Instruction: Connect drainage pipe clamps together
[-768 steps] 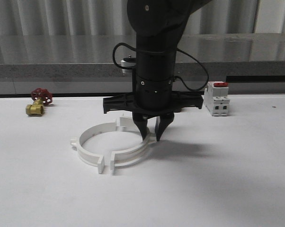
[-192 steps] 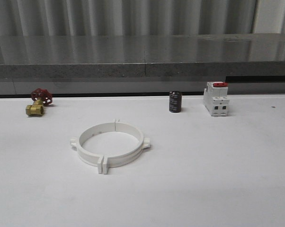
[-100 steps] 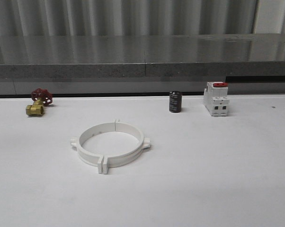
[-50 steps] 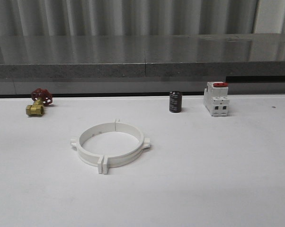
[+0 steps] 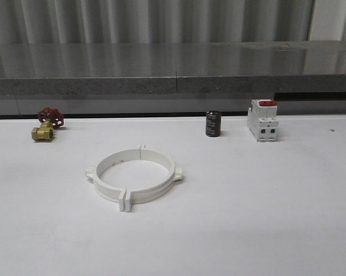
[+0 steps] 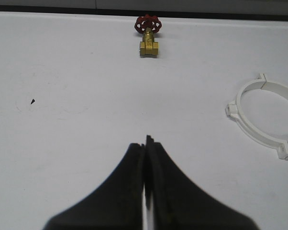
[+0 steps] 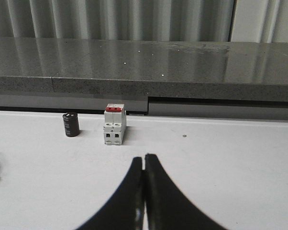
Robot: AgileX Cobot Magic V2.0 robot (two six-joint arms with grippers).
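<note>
At mid-worktop [image 5: 265, 218]: drainage pipe clamps [image 5: 133, 176], two white half-rings closed into one flat ring, end tabs touching at front and rear seams. Joining judged complete; nothing evidently left. Beyond: brass valve with red handwheel [image 5: 47, 123], far left; black cylinder [image 5: 213, 123] and red-topped breaker [image 5: 262, 119], far right. Left pincer [image 6: 145, 143] closed, empty, well apart from ring. Right pincer [image 7: 144, 160] closed, empty. Change: arm formerly over the ring gone; front gap shut.

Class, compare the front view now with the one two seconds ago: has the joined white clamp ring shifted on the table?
No. The clamp ring keeps its place relative to the brass valve and breaker.
</note>
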